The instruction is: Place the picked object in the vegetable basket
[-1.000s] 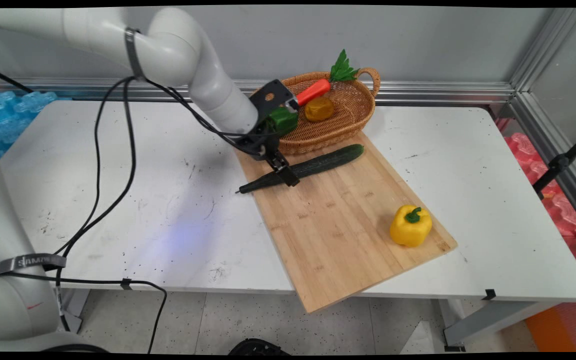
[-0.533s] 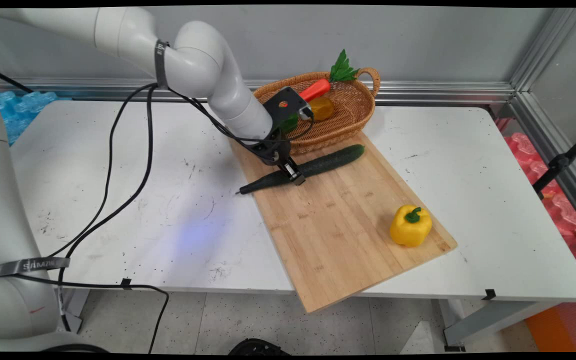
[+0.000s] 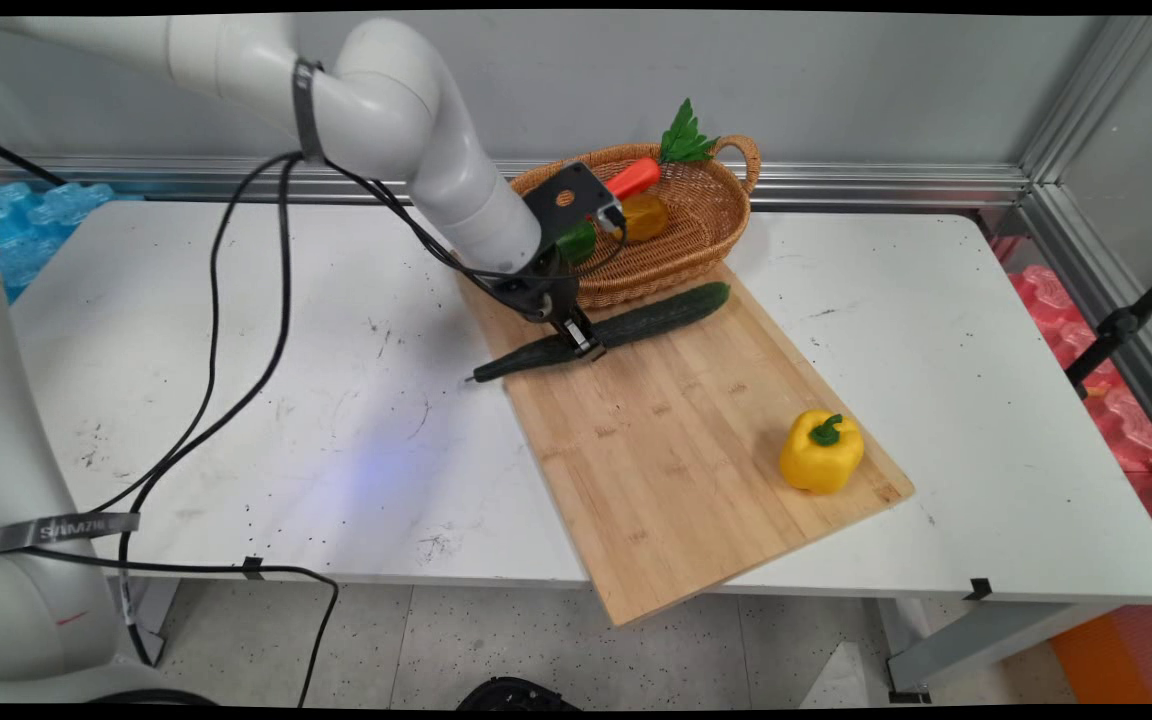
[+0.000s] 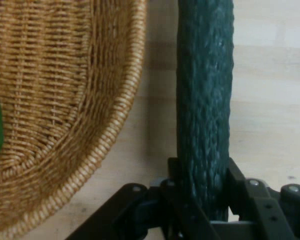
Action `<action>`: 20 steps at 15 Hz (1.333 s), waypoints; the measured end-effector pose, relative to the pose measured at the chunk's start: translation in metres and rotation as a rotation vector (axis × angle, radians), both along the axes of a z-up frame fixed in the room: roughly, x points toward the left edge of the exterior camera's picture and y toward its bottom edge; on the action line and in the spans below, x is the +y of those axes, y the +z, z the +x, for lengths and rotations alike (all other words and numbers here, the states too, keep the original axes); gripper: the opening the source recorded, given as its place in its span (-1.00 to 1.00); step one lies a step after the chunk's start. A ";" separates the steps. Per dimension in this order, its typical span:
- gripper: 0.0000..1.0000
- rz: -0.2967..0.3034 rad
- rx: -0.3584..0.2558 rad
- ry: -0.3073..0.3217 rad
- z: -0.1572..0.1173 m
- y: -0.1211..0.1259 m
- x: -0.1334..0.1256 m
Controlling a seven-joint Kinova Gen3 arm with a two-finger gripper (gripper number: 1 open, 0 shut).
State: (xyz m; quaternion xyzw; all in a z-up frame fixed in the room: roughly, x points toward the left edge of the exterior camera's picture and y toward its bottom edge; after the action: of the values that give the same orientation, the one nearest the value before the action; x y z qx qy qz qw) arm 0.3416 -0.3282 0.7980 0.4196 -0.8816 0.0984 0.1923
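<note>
My gripper (image 3: 581,345) pinches the cucumber (image 3: 636,322) on the cutting board (image 3: 696,450).
It lies near the board's far-left edge, just beside the wicker basket (image 4: 80,150); bare board stretches toward the yellow pepper (image 3: 821,452).

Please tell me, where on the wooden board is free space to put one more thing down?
The board is bare in the middle, between the cucumber and the yellow pepper, and along its near end. The far corner is crowded: there the pincer grips the cucumber, right beside the basket.
</note>
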 end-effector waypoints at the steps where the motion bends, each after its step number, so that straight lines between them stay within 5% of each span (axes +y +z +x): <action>1: -1.00 -0.002 0.000 -0.013 0.001 0.008 0.003; 10: -1.00 -0.026 0.008 -0.075 0.018 0.103 0.023; 20: -1.00 -0.067 -0.044 -0.039 0.041 0.176 0.007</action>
State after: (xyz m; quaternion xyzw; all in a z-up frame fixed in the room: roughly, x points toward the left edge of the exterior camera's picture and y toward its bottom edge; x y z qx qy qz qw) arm 0.3825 -0.3216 0.9741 0.3934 -0.8899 0.1334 0.1886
